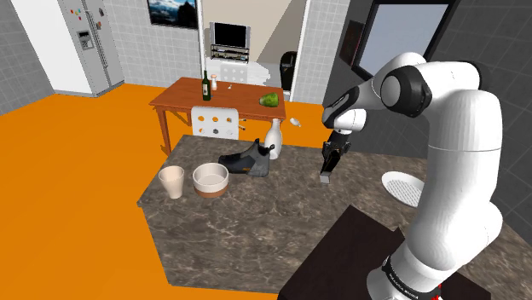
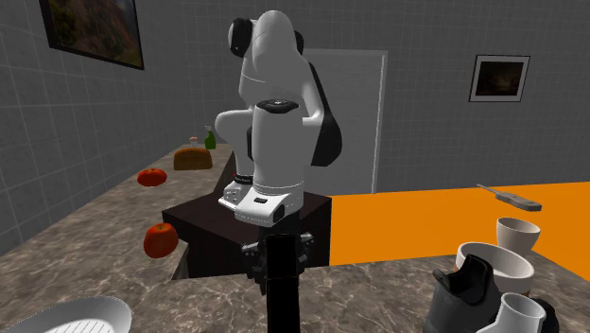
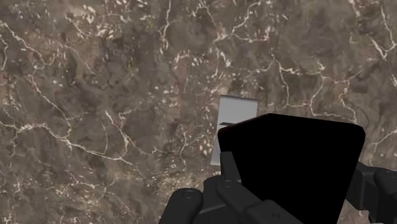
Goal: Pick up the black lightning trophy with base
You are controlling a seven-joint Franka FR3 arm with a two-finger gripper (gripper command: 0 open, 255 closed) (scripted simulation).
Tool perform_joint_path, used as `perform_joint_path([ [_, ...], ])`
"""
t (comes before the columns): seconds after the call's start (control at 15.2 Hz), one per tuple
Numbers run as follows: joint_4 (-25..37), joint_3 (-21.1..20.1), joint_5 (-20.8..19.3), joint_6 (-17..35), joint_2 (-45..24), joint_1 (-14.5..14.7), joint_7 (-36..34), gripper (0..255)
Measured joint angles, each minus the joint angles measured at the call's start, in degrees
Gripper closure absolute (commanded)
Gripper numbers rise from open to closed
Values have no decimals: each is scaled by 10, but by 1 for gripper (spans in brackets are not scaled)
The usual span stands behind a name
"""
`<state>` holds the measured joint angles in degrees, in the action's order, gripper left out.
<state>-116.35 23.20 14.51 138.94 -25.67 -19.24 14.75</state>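
Shoulder view: on the bench (image 1: 256, 230), cup (image 1: 171, 181) at nine o'clock of the bowl (image 1: 210, 179), boot (image 1: 245, 162) at its two; trophy (image 1: 324, 176), in the claw (image 1: 328, 160), at the boot's three.

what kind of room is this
Probably a home kitchen: a dark veined stone counter, a white fridge by the far wall, and a wooden dining table beyond the counter.

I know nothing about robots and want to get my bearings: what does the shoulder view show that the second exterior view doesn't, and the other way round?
Shoulder view, not the other: a wooden table with a dark bottle, a white fridge and a screen.
Second exterior view, not the other: red tomatoes and a loaf.
Both: the white arm, the black trophy held at its hand, the black boot, the bowl and the marble counter.
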Motion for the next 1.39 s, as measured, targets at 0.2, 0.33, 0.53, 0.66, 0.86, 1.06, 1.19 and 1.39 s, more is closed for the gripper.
perform_joint_path([
  [0.2,1,0,0,0,-1,-1,0,255],
  [0.33,1,0,0,0,0,0,0,255],
  [0.53,2,4,-7,-13,10,3,-4,255],
  [0.66,-1,9,-14,-22,22,6,-7,255],
  [0.86,0,15,-25,-40,41,12,-15,255],
  [1.06,6,20,-34,-58,54,14,-20,255],
  [1.19,9,22,-40,-69,63,17,-25,255],
  [1.39,14,27,-49,-87,77,21,-32,255],
])
